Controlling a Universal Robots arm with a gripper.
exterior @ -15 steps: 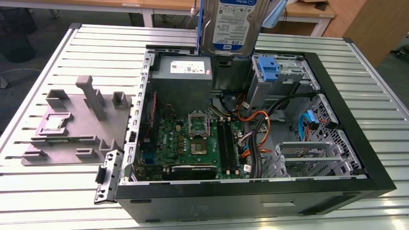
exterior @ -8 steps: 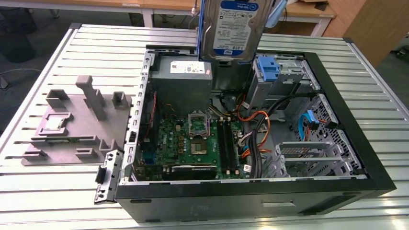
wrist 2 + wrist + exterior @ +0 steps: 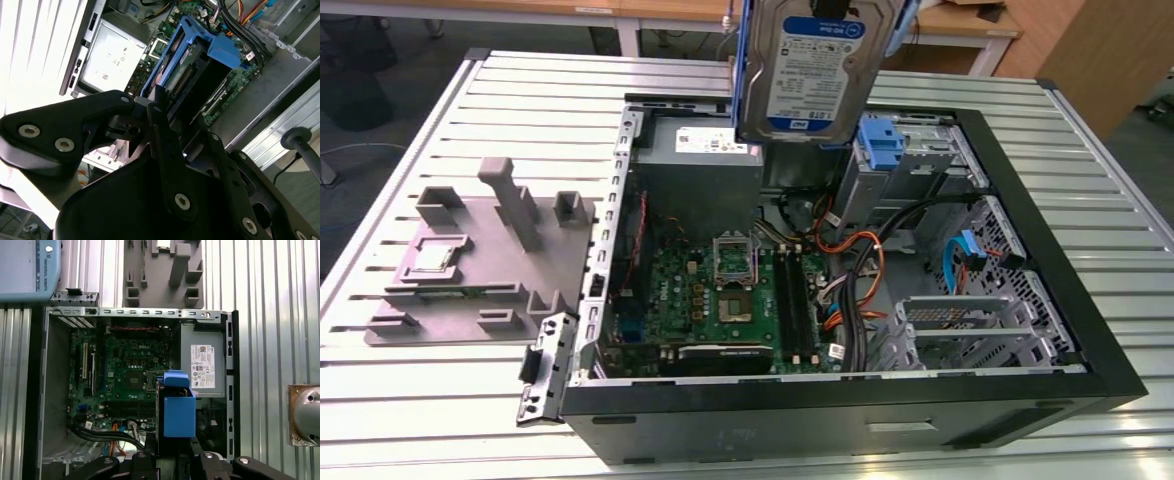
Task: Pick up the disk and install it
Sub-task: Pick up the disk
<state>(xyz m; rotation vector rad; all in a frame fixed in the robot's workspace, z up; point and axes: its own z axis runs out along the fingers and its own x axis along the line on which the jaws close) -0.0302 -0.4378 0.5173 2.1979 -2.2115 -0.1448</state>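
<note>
Pickup looks done: the black pincer (image 3: 150, 107) clamps the flat silver hard disk with blue plastic rails (image 3: 803, 70), upright above the open black computer case (image 3: 854, 420). It is not yet seated in any bay.

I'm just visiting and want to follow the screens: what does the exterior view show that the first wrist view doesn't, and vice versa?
The exterior view adds the printed label of the disk, which hangs upright above the open computer case, and wooden desks beyond the table. The first wrist view adds a straight-down look: the disk edge-on, the black gripper clamped on it, and a round metal part on the table. Both share the green circuit board, the grey power box, the grey moulded tray beside the case and the slatted table.
</note>
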